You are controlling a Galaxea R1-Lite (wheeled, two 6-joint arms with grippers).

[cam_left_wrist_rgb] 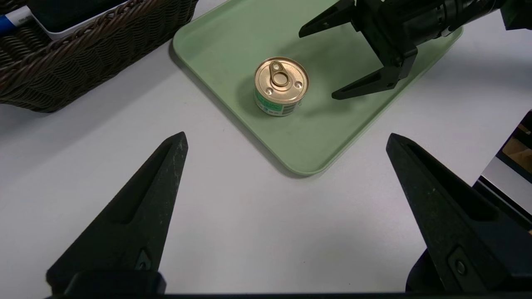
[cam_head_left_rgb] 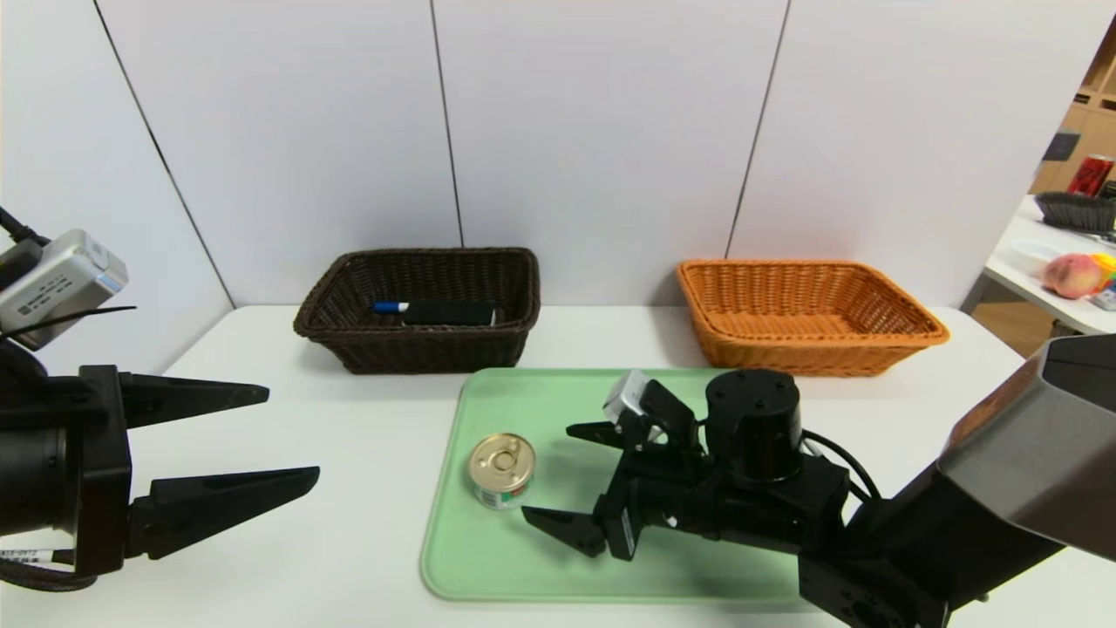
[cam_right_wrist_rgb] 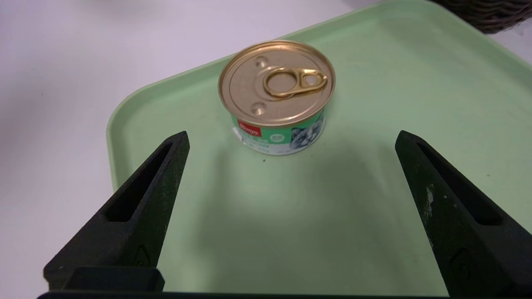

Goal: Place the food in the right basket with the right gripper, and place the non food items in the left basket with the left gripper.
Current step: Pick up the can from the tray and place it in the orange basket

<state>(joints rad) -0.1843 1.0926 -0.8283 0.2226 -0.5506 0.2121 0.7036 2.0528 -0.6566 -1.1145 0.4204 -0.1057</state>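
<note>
Right claw [cam_head_left_rgb: 571, 475], released wide, faces the can [cam_head_left_rgb: 502, 471] near the tray's [cam_head_left_rgb: 558, 584] left edge.

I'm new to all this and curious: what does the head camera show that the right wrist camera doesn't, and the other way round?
Only the head view shows the orange basket, the marker and eraser in the dark brown basket, and the left gripper off to the side. Only the right wrist view shows the can's cat-picture label up close. Both show the can upright on the green tray, with the open right gripper facing it.
</note>
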